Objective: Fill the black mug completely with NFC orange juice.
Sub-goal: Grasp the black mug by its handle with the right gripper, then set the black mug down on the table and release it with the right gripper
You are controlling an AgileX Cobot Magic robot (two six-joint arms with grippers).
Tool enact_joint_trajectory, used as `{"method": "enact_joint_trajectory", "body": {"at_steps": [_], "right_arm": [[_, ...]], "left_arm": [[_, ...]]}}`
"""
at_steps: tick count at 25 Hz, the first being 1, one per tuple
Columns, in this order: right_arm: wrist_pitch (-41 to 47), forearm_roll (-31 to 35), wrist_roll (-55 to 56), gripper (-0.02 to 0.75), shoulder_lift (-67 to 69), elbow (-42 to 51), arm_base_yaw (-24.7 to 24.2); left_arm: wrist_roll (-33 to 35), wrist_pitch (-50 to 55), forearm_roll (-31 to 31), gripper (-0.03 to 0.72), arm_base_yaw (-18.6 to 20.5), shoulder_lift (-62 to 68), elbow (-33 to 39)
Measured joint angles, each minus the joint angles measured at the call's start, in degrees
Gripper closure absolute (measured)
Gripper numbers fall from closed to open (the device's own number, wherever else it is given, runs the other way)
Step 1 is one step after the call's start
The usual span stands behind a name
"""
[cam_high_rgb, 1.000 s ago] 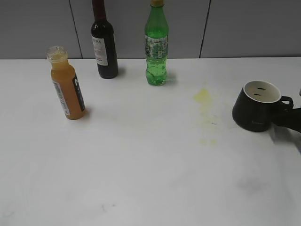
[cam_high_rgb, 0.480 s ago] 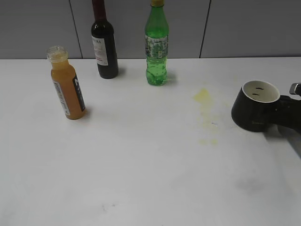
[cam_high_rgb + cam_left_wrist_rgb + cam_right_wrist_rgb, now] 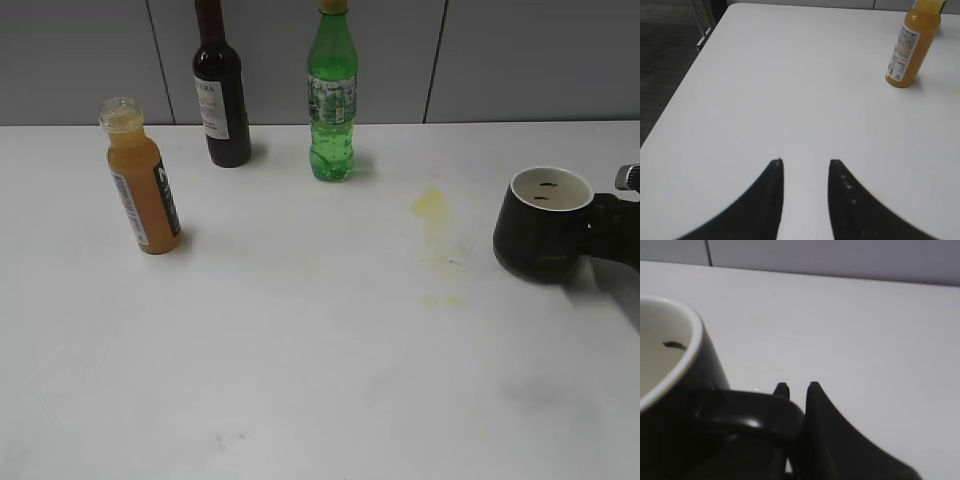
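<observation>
While the right hand (image 3: 797, 386) pinches the black mug (image 3: 540, 225) by its handle, the NFC orange juice (image 3: 145, 180) sits untouched across the bench (image 3: 320, 350), left hand (image 3: 805, 162) half-open and empty, nothing poured.

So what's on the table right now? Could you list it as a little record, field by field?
mug: black mug, upright, right side of table, no juice visible inside
mug handle: right gripper closed on it
juice: NFC orange juice, cap off, nearly full, standing far left
left gripper: left gripper open, holding nothing, above bare table
other bottles: wine bottle and green soda bottle at the back
stain: yellowish stain left of mug
</observation>
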Motion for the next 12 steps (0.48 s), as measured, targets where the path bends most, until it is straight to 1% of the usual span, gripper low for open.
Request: {"method": "enact_joint_trajectory", "body": {"at_steps": [3, 6, 9, 12], "right_arm": [[1.60, 0.28, -0.61, 0.674, -4.29, 1.04, 1.94], [1.27, 1.10, -0.61, 0.674, -8.95, 1.91, 6.22], [1.13, 2.71, -0.44, 0.674, -12.15, 3.08, 12.49], [1.13, 5.44, -0.44, 0.675, -13.66, 3.91, 20.85]], "left_arm": [[0.00, 0.00, 0.00, 0.446, 0.00, 0.00, 0.00], [0.00, 0.00, 0.00, 0.446, 0.00, 0.00, 0.00], [0.00, 0.00, 0.00, 0.446, 0.00, 0.00, 0.00], [0.00, 0.00, 0.00, 0.446, 0.00, 0.00, 0.00]]}}
